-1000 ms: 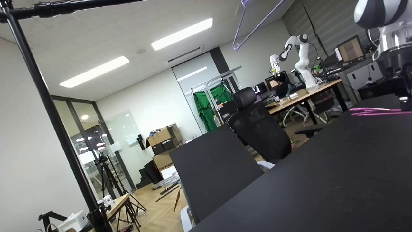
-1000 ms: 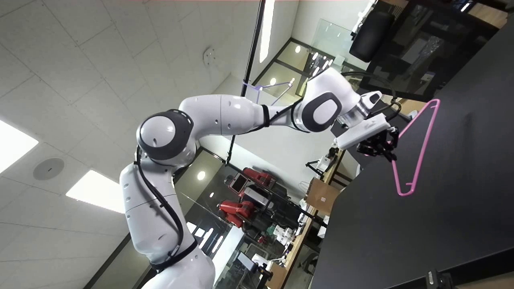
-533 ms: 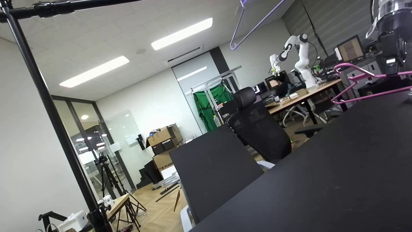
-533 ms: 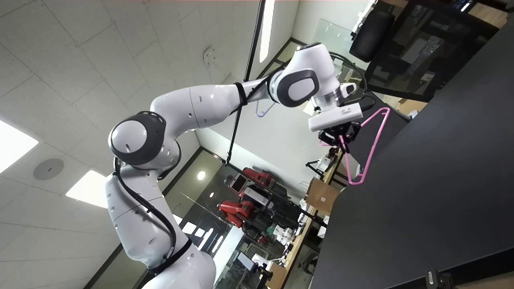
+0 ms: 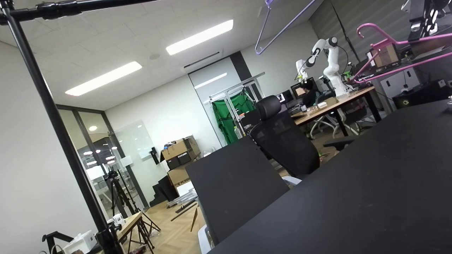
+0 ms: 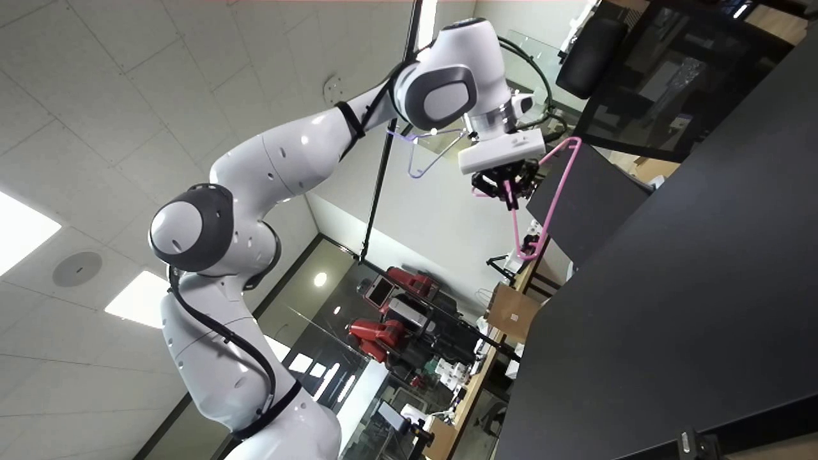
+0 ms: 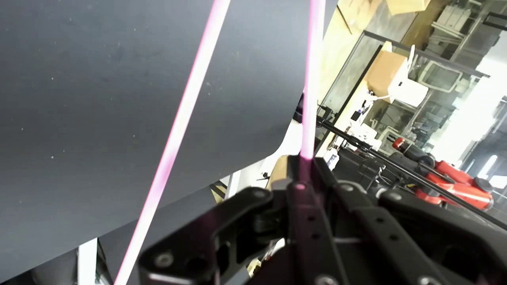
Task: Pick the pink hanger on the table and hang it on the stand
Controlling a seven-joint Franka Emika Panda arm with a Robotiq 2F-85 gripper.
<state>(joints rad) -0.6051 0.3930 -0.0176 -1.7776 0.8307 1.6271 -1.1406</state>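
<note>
The pink hanger (image 5: pixel 383 43) is in the air above the black table (image 5: pixel 335 211), its hook pointing left. My gripper (image 5: pixel 420 33) is shut on one of its bars. An exterior view also shows the hanger (image 6: pixel 560 191) hanging from the gripper (image 6: pixel 513 203), apart from the table (image 6: pixel 671 306). In the wrist view one bar of the hanger (image 7: pixel 313 79) runs between the fingertips (image 7: pixel 307 162). The stand's pole (image 5: pixel 56 120) and top bar (image 5: pixel 88 6) are at the left, apart from the hanger. The top bar (image 6: pixel 383 160) also shows behind the arm.
A lilac hanger (image 5: pixel 284 30) hangs high up, near the stand's top bar in an exterior view (image 6: pixel 415 174). A black office chair (image 5: pixel 286 141) and a dark panel (image 5: pixel 236 187) stand beyond the table edge. The stand's pole crosses the wrist view (image 7: pixel 366 148).
My gripper has lifted the pink hanger from close to the table to well above it. The arm has risen. The hanger has stayed in the grip.
</note>
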